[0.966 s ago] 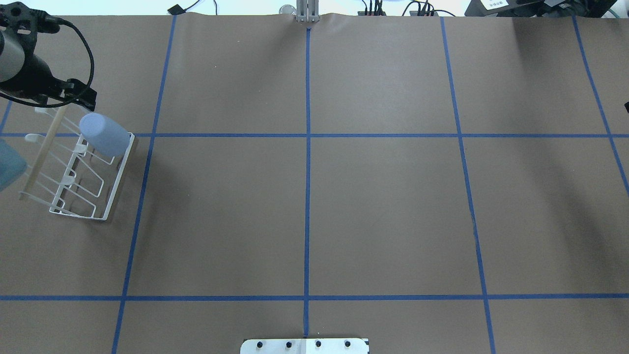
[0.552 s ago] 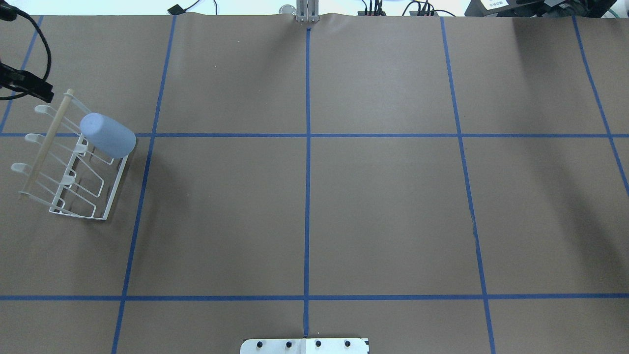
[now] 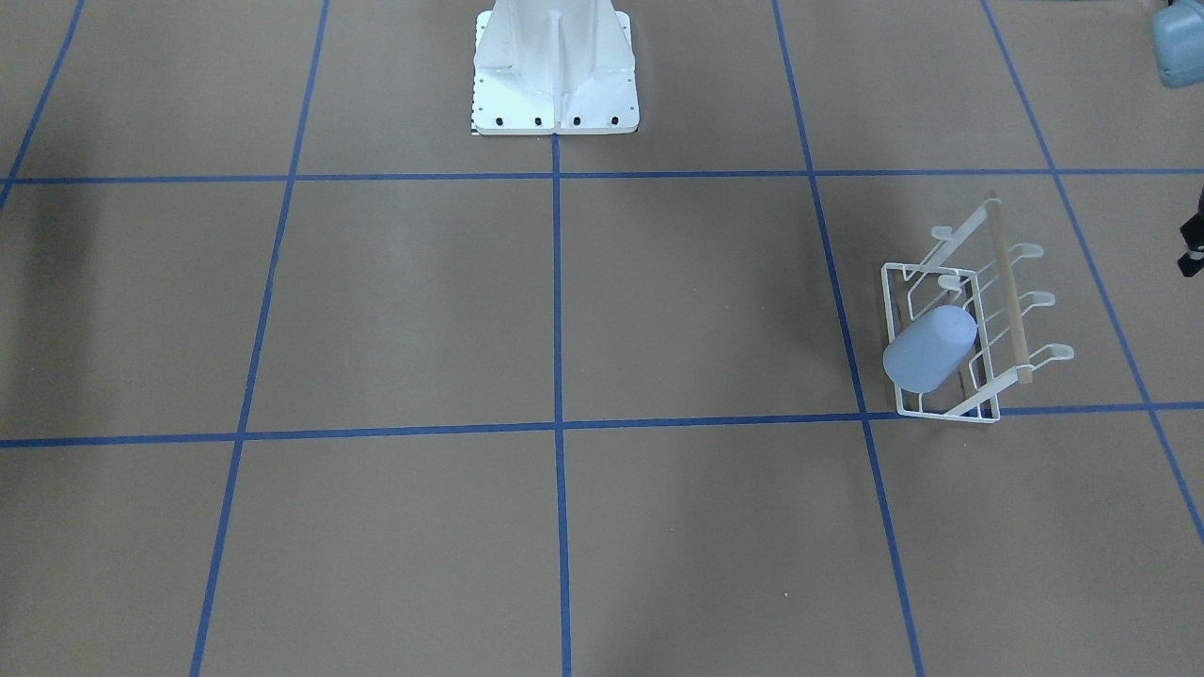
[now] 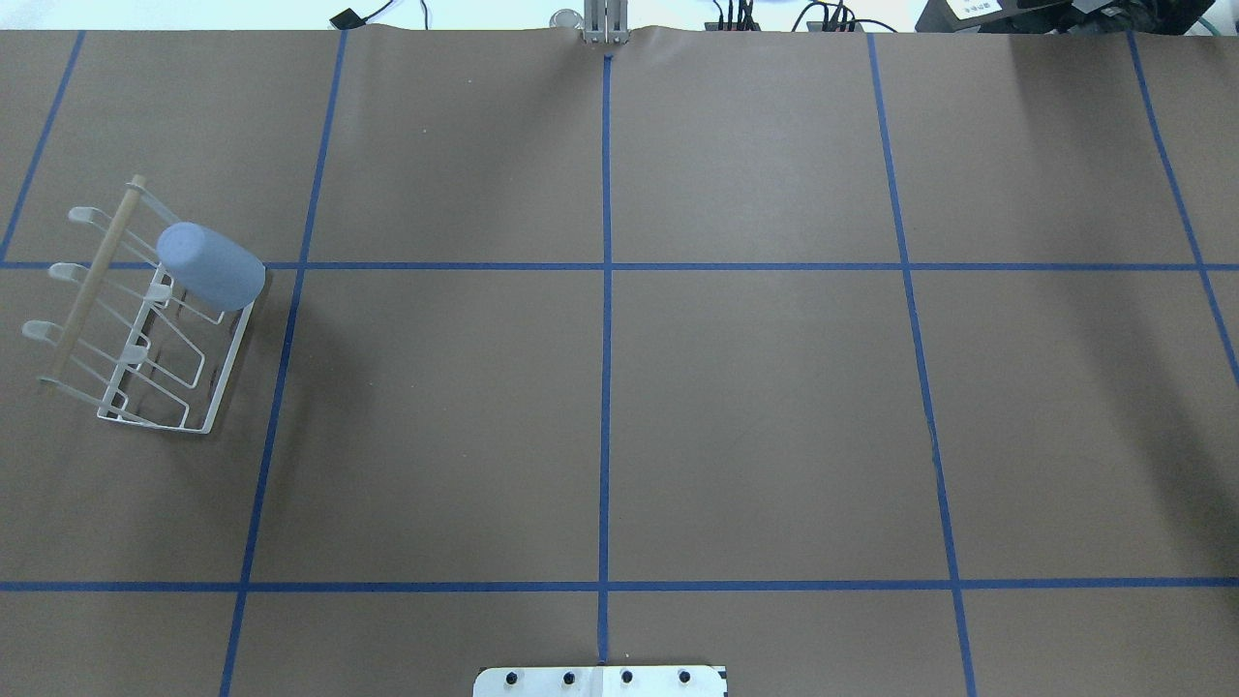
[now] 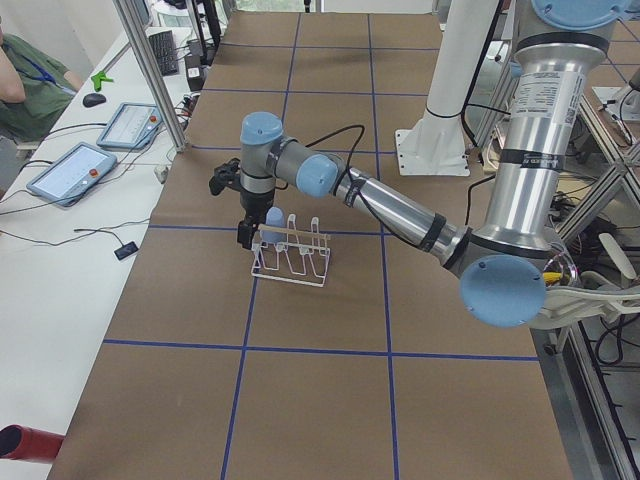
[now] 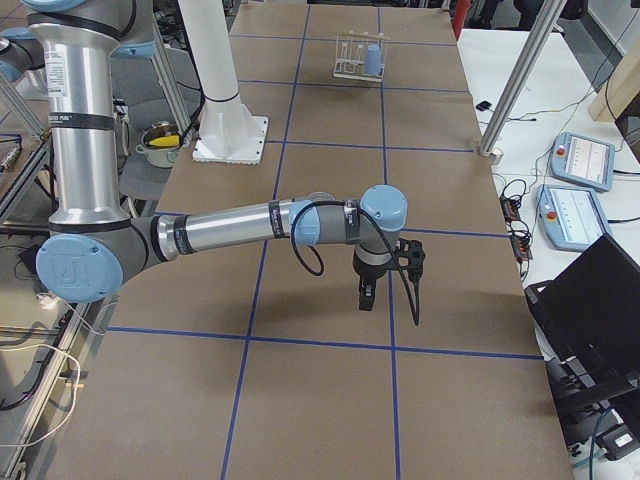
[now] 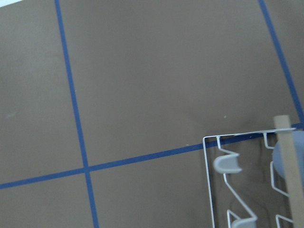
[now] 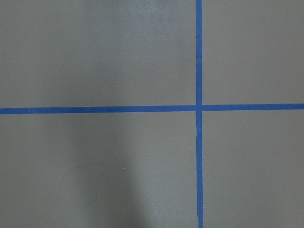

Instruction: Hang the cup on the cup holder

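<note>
The pale blue-grey cup [image 4: 211, 266] hangs upside down and tilted on a far prong of the white wire cup holder [image 4: 221, 378], which stands at the table's left side. Both also show in the front view: the cup [image 3: 929, 350] and the holder [image 3: 941, 412] with its tan wooden rod [image 3: 1007, 287]. The left wrist view shows a corner of the holder [image 7: 227, 165] and a sliver of the cup [image 7: 279, 161]. My left gripper [image 5: 243, 236] hangs just beside the holder, apart from the cup; I cannot tell its state. My right gripper [image 6: 364, 298] hovers over bare table far from the holder; it is open.
The white robot base [image 3: 555, 75] stands at the table's near middle edge. Blue tape lines [image 4: 606, 290] divide the brown table cover. An operators' side table with tablets [image 5: 78, 170] and an aluminium post [image 5: 150, 70] lie beyond the far edge.
My left arm has drawn away from the holder to the left and left the overhead view. The cup stays hung on the prong; the holder has not moved.
</note>
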`<state>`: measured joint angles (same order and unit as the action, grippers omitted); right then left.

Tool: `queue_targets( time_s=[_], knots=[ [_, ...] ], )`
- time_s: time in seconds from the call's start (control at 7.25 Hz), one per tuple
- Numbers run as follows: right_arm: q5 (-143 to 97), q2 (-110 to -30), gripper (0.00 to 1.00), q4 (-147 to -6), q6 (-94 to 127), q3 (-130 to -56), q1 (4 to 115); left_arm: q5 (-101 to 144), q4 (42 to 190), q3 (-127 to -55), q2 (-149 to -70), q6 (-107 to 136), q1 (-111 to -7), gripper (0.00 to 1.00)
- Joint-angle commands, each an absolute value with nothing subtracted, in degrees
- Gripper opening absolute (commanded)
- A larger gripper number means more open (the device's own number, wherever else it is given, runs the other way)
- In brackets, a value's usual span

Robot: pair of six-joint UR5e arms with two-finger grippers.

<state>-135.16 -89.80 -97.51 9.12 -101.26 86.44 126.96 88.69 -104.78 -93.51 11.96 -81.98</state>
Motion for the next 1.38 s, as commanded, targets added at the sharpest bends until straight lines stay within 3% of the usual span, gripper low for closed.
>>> queue_targets(
  time_s=[0.0, 0.41, 1.24],
  knots=[
    [-135.44, -90.44, 1.0, -97.64, 9.14, -101.42, 87.36, 127.35, 90.95, -100.14, -92.03, 11.6, -84.99, 0.98],
    [-134.65, -91.32, 1.0, -97.82, 9.14, -101.25, 87.71, 127.35, 92.37, -95.54, -86.66, 11.69, -85.43, 0.98],
    [-134.56, -91.06, 1.0, -97.82, 9.23, -101.07, 87.63, 134.03, 90.61, -100.02, -85.96, 11.16, -88.24, 0.98]
  ],
)
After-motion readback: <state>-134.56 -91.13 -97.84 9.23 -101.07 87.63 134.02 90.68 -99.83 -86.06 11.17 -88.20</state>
